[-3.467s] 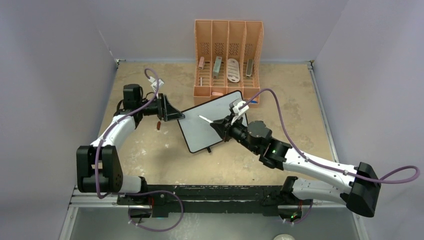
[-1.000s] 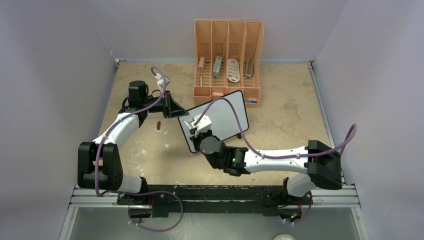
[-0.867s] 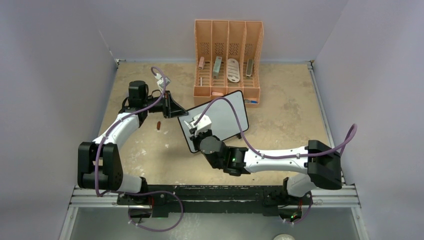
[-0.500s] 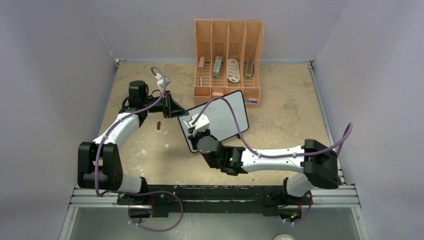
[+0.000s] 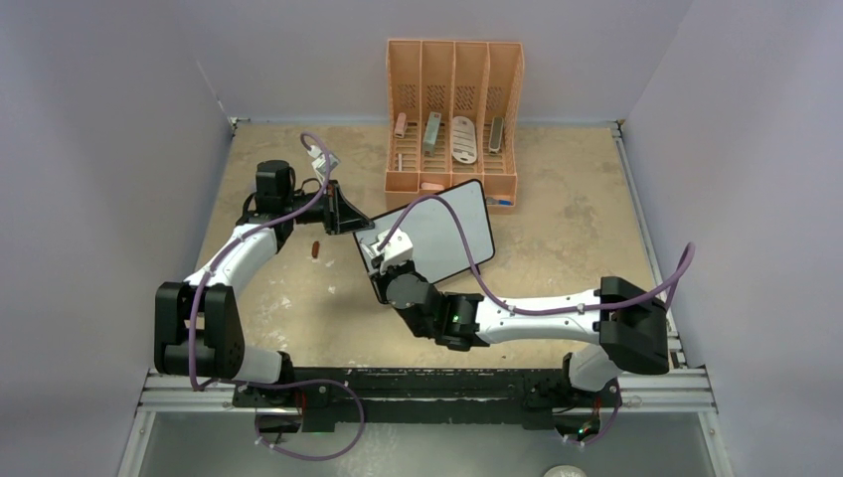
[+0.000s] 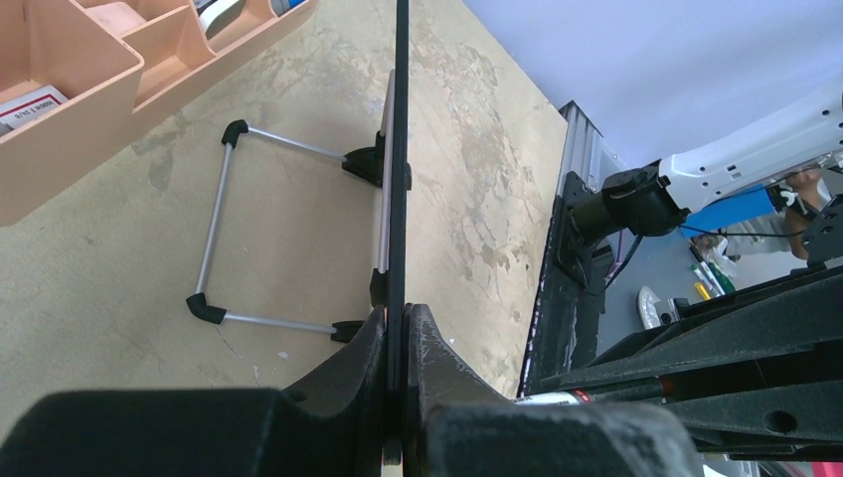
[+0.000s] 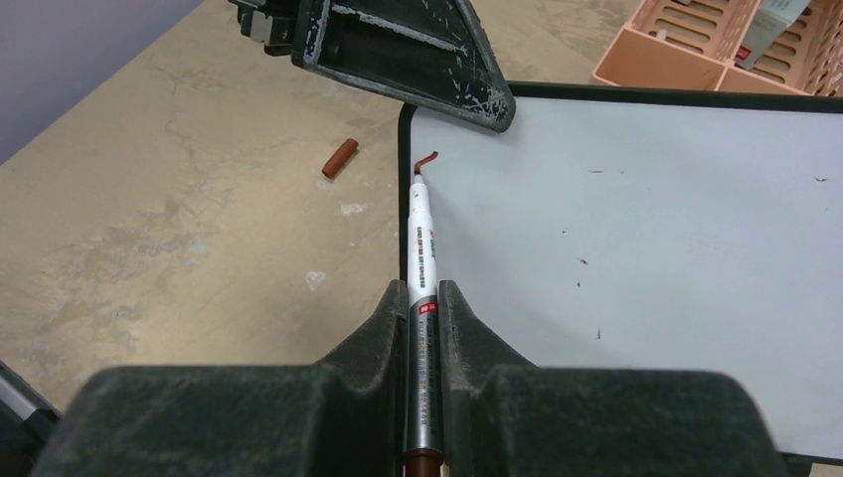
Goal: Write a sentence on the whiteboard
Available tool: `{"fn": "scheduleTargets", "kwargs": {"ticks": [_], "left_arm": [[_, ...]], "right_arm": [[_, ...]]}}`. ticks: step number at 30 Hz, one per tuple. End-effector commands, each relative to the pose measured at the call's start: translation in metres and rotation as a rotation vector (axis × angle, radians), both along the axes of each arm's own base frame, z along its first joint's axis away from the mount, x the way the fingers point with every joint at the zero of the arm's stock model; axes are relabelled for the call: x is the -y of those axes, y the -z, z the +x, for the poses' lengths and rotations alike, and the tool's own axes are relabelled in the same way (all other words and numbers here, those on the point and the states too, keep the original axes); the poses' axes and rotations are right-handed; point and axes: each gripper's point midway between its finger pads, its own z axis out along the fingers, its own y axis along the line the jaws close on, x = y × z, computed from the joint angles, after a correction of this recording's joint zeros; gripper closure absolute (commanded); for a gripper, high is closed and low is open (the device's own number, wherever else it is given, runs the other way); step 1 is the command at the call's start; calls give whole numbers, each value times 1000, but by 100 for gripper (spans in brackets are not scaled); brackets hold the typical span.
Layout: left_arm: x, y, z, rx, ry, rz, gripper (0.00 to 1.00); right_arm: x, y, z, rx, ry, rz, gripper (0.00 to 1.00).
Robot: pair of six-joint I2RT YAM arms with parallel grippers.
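Status: writing barely begun.

- The whiteboard (image 5: 442,234) is propped tilted on its wire stand (image 6: 213,238) on the table, just in front of the orange organizer (image 5: 453,99) and set at an angle to it.
- The left gripper (image 6: 398,333) is pressed together on the board's thin black frame at the corner nearest the left arm. In the left wrist view the frame is seen edge-on, pinched between the two fingers.
- The right gripper (image 7: 425,303) is closed around a red-brown marker (image 7: 419,238), whose barrel runs forward along the jaws with the tip at the board surface.
- Of the sentence (image 7: 427,158), only one short hooked stroke is present. It sits right at the board's corner, just below the left finger and just inside the frame.
- The marker cap (image 7: 339,158) lies on the table beside the board, apart from both arms.

Risks, as judged:
- The stroke starts very close to the frame and to the left finger, so a small drift could run the tip off the board or knock the marker against that finger.
- Tip pressure falls on a propped board held at one corner only. If the pinch slips, the board could pivot or tip back and the letters would be smeared.
- The right arm's cable arcs over the writing area and could drag on the board as the arm travels.
- The marker could twist in the jaws under side load, so stroke direction would be lost.
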Motion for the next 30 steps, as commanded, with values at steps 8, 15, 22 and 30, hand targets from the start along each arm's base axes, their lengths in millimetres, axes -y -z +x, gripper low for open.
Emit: {"fn": "scheduleTargets", "kwargs": {"ticks": [8, 15, 22, 30], "left_arm": [[4, -22, -1, 86, 38, -11, 100], [4, -21, 0, 84, 36, -10, 100], [4, -21, 0, 85, 36, -9, 100], [4, -21, 0, 83, 36, -9, 100]], "right_arm": [[13, -4, 3, -26, 77, 22, 100], [20, -1, 2, -38, 89, 25, 100], [23, 0, 1, -44, 95, 26, 100], [23, -23, 1, -22, 84, 80, 100]]}}
